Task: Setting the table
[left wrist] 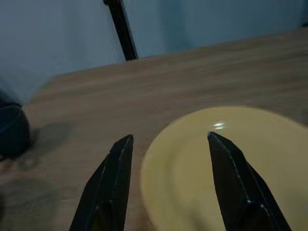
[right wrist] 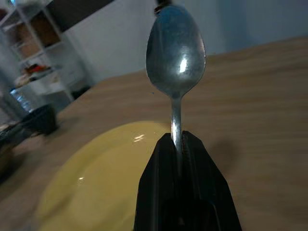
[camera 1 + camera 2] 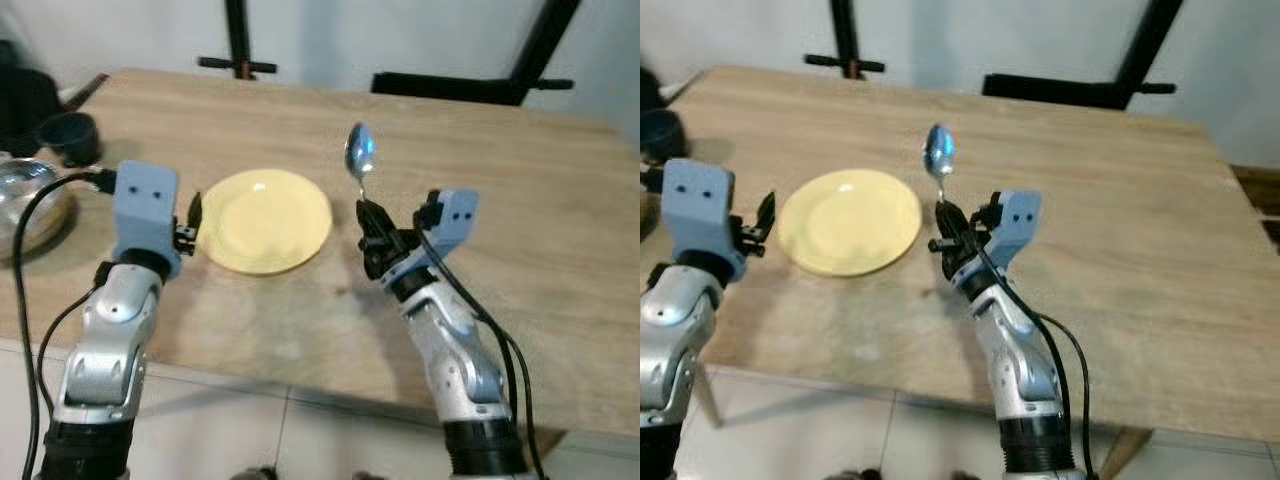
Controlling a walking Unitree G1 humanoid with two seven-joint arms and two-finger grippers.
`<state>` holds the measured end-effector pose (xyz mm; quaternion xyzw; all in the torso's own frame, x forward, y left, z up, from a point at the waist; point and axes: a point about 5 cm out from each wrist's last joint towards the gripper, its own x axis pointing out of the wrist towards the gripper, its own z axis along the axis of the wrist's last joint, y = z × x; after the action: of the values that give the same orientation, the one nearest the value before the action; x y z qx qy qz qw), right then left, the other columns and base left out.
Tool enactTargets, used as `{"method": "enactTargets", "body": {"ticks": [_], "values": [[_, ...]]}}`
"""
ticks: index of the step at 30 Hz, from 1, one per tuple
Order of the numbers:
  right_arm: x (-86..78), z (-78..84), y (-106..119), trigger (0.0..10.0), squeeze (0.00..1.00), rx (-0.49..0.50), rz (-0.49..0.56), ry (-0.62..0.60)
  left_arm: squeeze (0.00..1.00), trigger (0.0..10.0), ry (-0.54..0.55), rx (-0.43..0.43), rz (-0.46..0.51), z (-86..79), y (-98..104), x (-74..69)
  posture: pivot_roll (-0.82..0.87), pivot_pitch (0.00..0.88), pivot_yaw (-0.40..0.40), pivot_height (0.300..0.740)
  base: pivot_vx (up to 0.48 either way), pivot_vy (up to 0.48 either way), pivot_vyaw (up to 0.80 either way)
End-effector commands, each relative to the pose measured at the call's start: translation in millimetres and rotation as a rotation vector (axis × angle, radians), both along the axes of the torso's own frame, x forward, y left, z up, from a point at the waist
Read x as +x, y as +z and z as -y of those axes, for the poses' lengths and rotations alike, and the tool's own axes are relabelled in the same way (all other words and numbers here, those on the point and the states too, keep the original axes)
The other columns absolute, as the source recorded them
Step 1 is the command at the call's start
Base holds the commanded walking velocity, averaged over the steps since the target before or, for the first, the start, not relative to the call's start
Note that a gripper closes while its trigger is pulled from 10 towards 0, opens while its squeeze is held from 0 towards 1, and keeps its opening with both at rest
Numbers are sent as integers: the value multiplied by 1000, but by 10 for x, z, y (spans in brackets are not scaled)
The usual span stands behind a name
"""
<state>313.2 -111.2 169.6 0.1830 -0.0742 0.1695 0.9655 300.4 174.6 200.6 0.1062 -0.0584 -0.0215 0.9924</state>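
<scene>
The spoon (image 2: pixel 176 53) handle disappears between the closed fingers of the right hand (image 2: pixel 178 144), so its lower length is hidden. In the right wrist view the yellow plate (image 2: pixel 101 183) is blurred and cut off at the picture's 6 o'clock edge. On the tabletop (image 3: pixel 520 200), toward 9 o'clock, a metal bowl (image 3: pixel 25 195) is cropped by the frame. Behind it a dark cup (image 3: pixel 68 135) is too soft to read clearly.

Head stereo pair looking down at table (image 3: pixel 520 180), wrist cameras close along jaws (sharing plate (image 1: pixel 231 163))
</scene>
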Motion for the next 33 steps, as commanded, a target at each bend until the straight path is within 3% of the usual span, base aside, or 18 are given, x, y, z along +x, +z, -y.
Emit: {"method": "enactTargets", "body": {"ticks": [1,2,7,13,21,24,32,33], "values": [[-3,4,-38,10000,0,-22,-11,-26,0,10000,10,8,0,-42,6,-14,40,0,59,740,0,0,0],[17,32,-91,10000,0,-73,-52,-69,0,10000,8,11,-2,-38,5,-17,40,0,59,740,0,0,0],[32,80,-140,10000,0,-126,-79,-135,0,10000,4,9,-2,-34,7,-20,40,0,58,740,0,0,0],[0,82,-225,10000,0,-133,-162,-157,0,10000,4,12,-8,-30,-1,-29,38,0,53,740,0,0,0],[98,-92,-351,10000,0,-159,-303,-137,0,10000,33,17,-28,-109,8,0,42,14,44,740,0,0,0],[259,-239,-318,10000,0,-120,-339,-121,0,10000,60,16,-22,-178,36,-19,61,29,27,740,0,0,0],[277,-289,-367,10000,0,-105,-384,-112,0,10000,74,13,-23,-183,26,-70,77,40,11,740,0,0,0],[274,-286,-382,10000,435,-94,-391,-117,0,10000,75,12,-25,-185,22,-77,77,41,11,740,0,0,0]]}}
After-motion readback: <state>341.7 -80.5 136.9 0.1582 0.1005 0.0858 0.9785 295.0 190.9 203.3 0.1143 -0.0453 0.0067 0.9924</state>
